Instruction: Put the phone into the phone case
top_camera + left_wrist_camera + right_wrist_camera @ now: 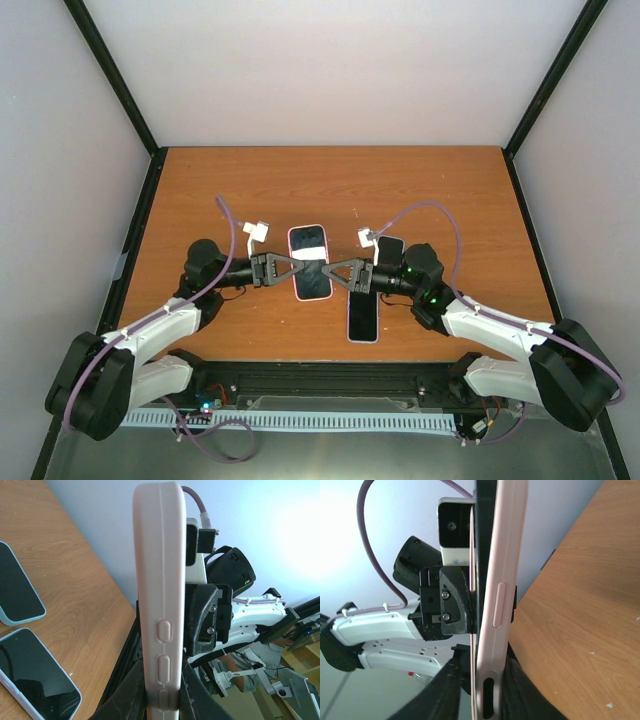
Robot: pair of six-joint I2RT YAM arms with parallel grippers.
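Phone case [157,580], pink, with phone [309,243] lying in it screen-up, over the middle of the table [450,200]. Left gripper [295,270] clamped on its left edge. Right gripper [330,272] fingers straddle the right edge; gripping or slack, cannot tell.

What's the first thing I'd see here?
A pink rubbery phone case, held up over the middle of the brown wooden table, with the left gripper clamped on it and the right gripper meeting it opposite. A pale-cased phone and a darker phone lie flat near the right arm.
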